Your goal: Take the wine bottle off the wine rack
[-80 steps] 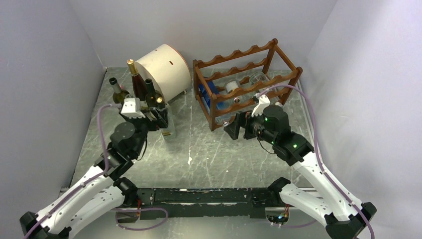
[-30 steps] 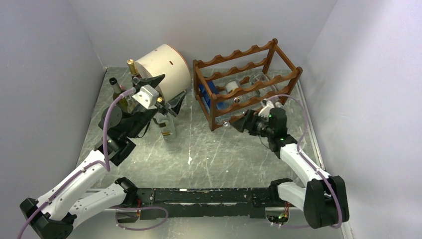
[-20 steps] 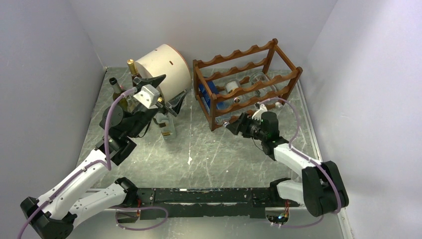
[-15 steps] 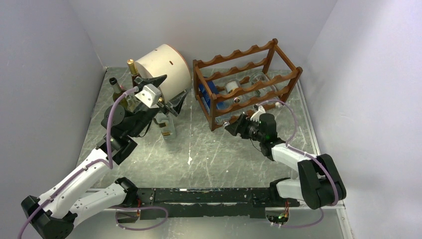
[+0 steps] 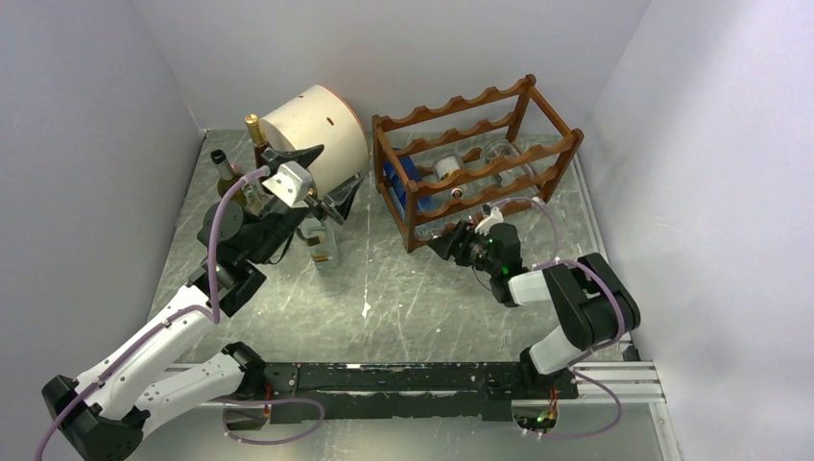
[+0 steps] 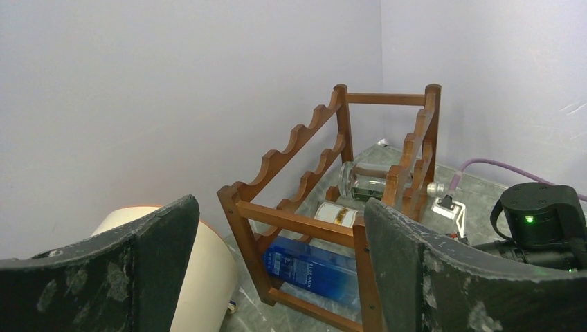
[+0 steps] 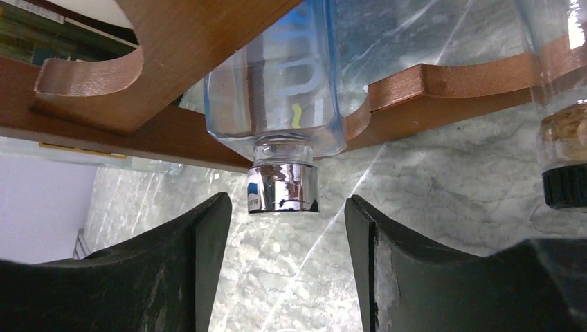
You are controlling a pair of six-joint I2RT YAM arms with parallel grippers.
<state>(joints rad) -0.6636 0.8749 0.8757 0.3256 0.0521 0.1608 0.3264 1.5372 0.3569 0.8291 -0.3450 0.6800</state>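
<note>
A: Where's the bottle (image 7: 277,90)?

B: Lying in the rack (image 6: 299,221), bottom tier, at its left end in the top view. In the right wrist view it fills the upper middle, with its chrome cap (image 7: 282,188) pointing at the camera. The right gripper (image 7: 285,202) has its fingers apart, one on either side of the cap, not touching it as far as I can see.

A: So what worries you?

B: The hold would likely be on the cap alone. It's smooth metal and the bottle looks heavy. I'd expect the fingers to slide off, or the bottle to droop once its shoulder leaves the lower rail (image 7: 429,83).

A: And the rack?

B: Nothing steadies it. The left gripper (image 5: 331,171) hangs spread and empty at centre left of the top view, well apart from it. If the bottle binds under the upper rail (image 7: 180,41), it could drag the whole frame forward.

A: Anything else?

B: The neighbour bottle (image 7: 566,173) at the right edge is near the right finger, and a crooked pull might knock it.
</note>
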